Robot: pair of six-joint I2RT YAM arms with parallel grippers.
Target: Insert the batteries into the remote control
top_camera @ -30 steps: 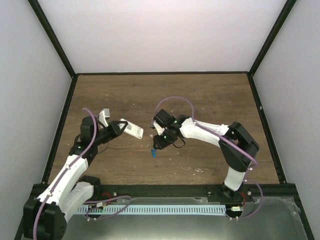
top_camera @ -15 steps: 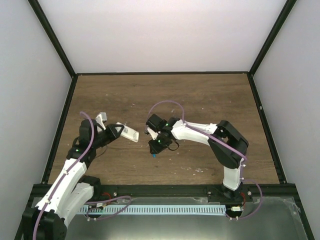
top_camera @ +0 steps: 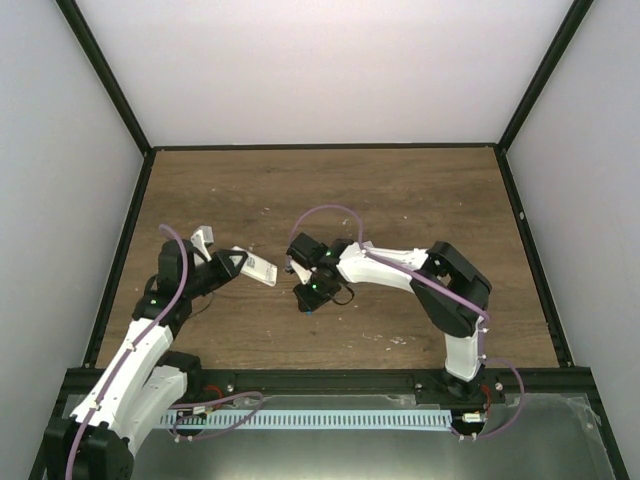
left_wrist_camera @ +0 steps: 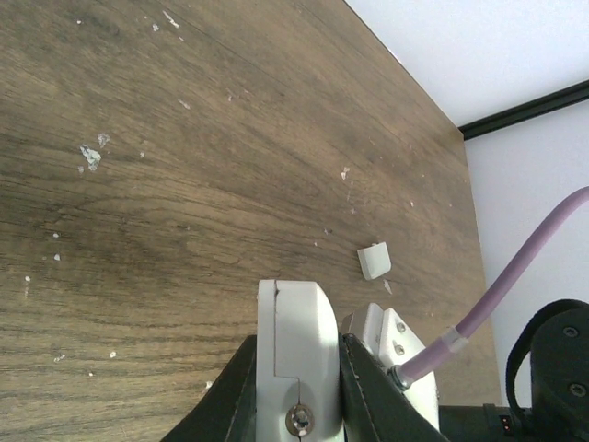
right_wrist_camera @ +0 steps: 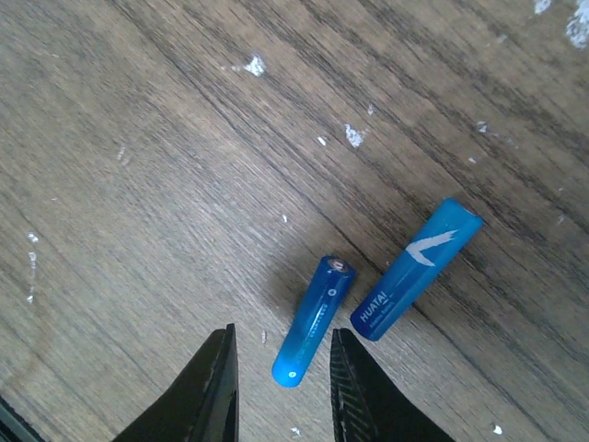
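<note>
Worktop (top_camera: 400,200) of dark, speckled wood carries both blue cells near its middle, a little left of centre and on the near half. The right wrist view shows them lying flat, just beside each other and nearly parallel, with a narrow strip of wood between them. One battery (right_wrist_camera: 313,320) has its lower end between the two dark fingers (right_wrist_camera: 216,387) of the right tool (right_wrist_camera: 282,368). The other battery (right_wrist_camera: 416,269), printed with a white mark and lettering, lies outside the fingers on the right of that view.

The right tool is spread. Bare wood shows between each finger and the one battery, so neither finger touches it. From above, the right tool (top_camera: 306,297) points down at this spot, its arm reaching in from the right.

On the left side, the left tool (top_camera: 240,262) is pressed together on the remote control (top_camera: 258,268), pinching it by one end. The white bar is held off the wood and juts out to the right towards the right tool, with a clear gap between them. The left wrist view shows the remote control (left_wrist_camera: 296,350) end-on, clamped between the dark fingers. Beyond it, a small white cover piece (left_wrist_camera: 374,261) lies alone on the wood. A purple cable (left_wrist_camera: 515,276) crosses the right edge of that view.
</note>
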